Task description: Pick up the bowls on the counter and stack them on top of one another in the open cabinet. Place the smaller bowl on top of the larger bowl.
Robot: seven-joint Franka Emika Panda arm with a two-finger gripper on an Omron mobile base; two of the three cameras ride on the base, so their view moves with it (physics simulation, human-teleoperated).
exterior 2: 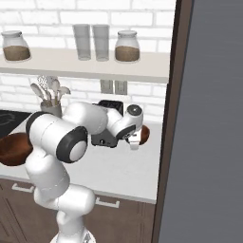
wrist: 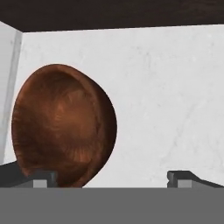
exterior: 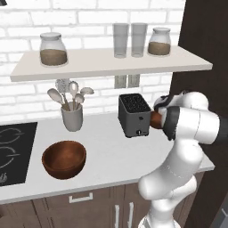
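The smaller bowl (wrist: pixel 63 124) is reddish-brown and rests on the counter (exterior: pixel 111 156) just right of the toaster; part of it shows as the smaller bowl (exterior: pixel 156 119) and the smaller bowl (exterior 2: pixel 144 134). My gripper (wrist: pixel 111 178) hovers low beside it and is open, its fingertips (wrist: pixel 41 177) wide apart, the left one at the bowl's near rim. The gripper (exterior 2: pixel 134 141) points down next to the bowl. The larger bowl (exterior: pixel 64 159) sits near the counter's front by the stove, and the larger bowl (exterior 2: pixel 12 148) is partly behind my arm. The open cabinet (exterior: pixel 111 62) is the shelf above.
A black toaster (exterior: pixel 133 115) and a utensil cup (exterior: pixel 72 116) stand at the back of the counter. On the shelf are two jars (exterior: pixel 53 49) and two glasses (exterior: pixel 129 40). A dark tall cabinet panel (exterior 2: pixel 166 118) rises on the right. A stovetop (exterior: pixel 13 151) lies left.
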